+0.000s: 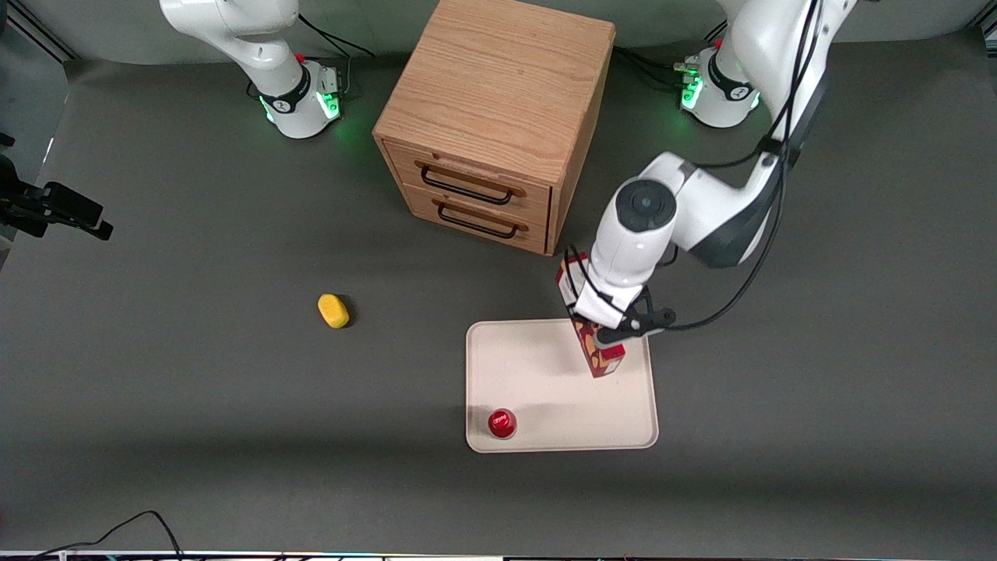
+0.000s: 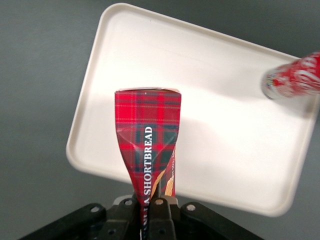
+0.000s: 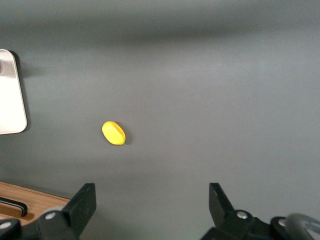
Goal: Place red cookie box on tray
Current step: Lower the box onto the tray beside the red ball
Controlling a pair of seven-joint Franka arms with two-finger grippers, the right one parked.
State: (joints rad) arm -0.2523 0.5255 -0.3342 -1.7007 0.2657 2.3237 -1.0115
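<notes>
Pincer (image 2: 152,202) of my left arm is clamped on the red cookie box (image 1: 596,343), which hangs over the tray (image 1: 537,389) near the rim closest to the drawer cabinet (image 1: 491,125); I judge this keeps it away from the red can (image 1: 502,423).

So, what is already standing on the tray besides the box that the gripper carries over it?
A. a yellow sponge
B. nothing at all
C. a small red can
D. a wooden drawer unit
C: a small red can stands on the tray near its edge closest to the front camera, while the gripper holds the box above the tray's edge nearest the drawers.
</notes>
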